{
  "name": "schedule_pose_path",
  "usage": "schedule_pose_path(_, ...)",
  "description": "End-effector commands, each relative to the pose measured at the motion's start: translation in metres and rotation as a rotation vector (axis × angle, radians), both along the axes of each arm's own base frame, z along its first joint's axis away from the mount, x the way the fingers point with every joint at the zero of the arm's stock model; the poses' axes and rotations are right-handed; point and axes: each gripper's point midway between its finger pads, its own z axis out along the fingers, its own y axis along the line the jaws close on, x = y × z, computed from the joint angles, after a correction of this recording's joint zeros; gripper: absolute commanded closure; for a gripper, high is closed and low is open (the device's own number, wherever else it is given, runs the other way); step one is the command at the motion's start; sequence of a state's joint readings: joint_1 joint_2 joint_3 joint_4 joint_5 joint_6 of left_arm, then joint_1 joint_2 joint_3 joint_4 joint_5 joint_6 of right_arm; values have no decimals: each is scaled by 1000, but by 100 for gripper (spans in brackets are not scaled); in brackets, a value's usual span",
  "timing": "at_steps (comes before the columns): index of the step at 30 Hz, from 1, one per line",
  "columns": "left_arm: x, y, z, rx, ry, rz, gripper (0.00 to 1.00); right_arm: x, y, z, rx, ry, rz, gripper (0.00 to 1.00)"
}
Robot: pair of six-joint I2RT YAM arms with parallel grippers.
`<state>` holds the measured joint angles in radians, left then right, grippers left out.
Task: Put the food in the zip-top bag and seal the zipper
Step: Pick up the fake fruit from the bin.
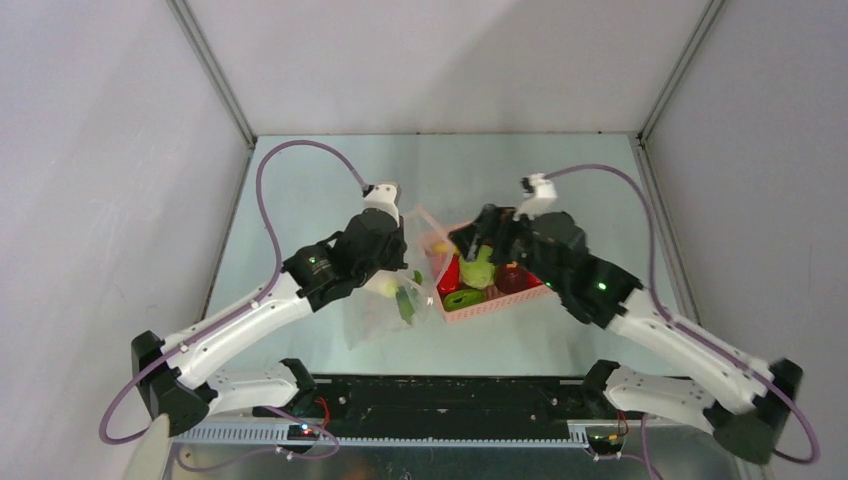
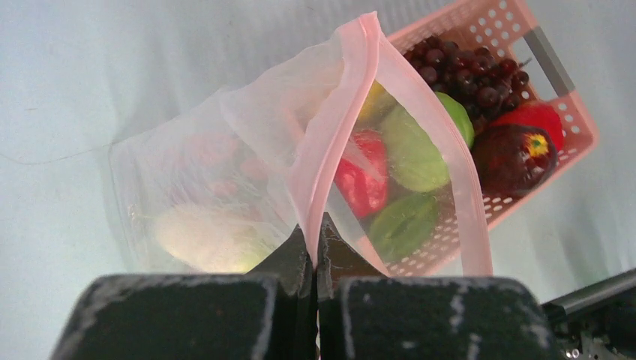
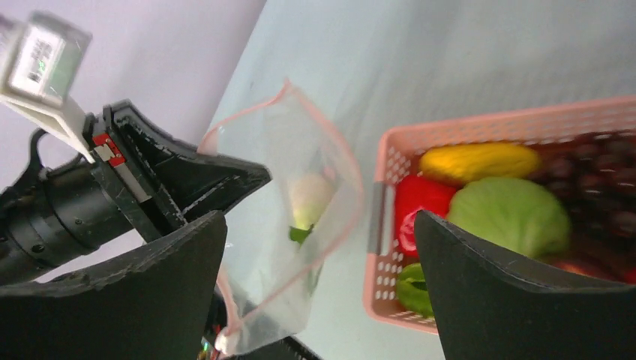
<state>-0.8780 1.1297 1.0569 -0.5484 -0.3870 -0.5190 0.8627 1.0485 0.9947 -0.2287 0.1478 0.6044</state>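
Left wrist view showed, closest of all, the left gripper [image 2: 315, 241] shut tight, pinching the pink zipper [image 2: 330, 142]. It held one side of the mouth of the zip-top bag [image 2: 187, 172] up in the air. The mouth hung open, so the zipper was not closed. Low in the bag lay a white piece [image 2: 202, 236]. Behind the bag sat the pink basket [image 2: 579, 131], just beside it. A red piece [image 2: 364, 176] and a lime-green piece [image 2: 412, 150] showed through the clear plastic, and they looked to be in the basket. Farther back in the basket were dark grapes [image 2: 465, 67].

From the right wrist view, the right gripper [image 3: 319, 217] was wide open with nothing in it. Past its fingers, the bag was on one side with a small green bit [image 3: 300, 234] under the white piece. On the other side, the basket held a yellow piece [image 3: 480, 161] and a leafy green piece [image 3: 517, 214].

I think the job was in the filling step, and not far along, since most of the food was in the basket. The next move would call for the empty gripper to go down into the basket, close on one piece, and carry it over the open mouth. The pieces sat packed close, so it would need to pick one at a time. The other gripper would need to hold the bag up so the mouth does not flop shut.
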Motion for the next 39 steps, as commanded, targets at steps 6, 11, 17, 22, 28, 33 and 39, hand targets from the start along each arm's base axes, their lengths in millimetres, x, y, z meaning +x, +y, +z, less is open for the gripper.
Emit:
schedule_pose_path(6,17,20,21,-66,-43,108,100,-4,-117,-41,-152,-9,-341,1)
schedule_pose_path(11,20,16,22,-81,-45,88,100,-12,-119,-79,-369,32,-236,0)
schedule_pose_path(17,18,12,20,-87,-34,65,100,0,-105,-112,-534,47,-150,1)
schedule_pose_path(22,18,11,19,-89,-38,61,100,9,-103,-141,-649,83,-122,1)
schedule_pose_path(28,18,7,18,-92,-28,46,100,22,-111,-161,-713,127,-190,1)
schedule_pose_path(33,17,6,14,-92,-20,41,100,32,-113,-176,-738,159,-214,2)
schedule_pose_path(39,19,5,13,-88,-20,40,100,34,-111,-181,-734,167,-207,16)
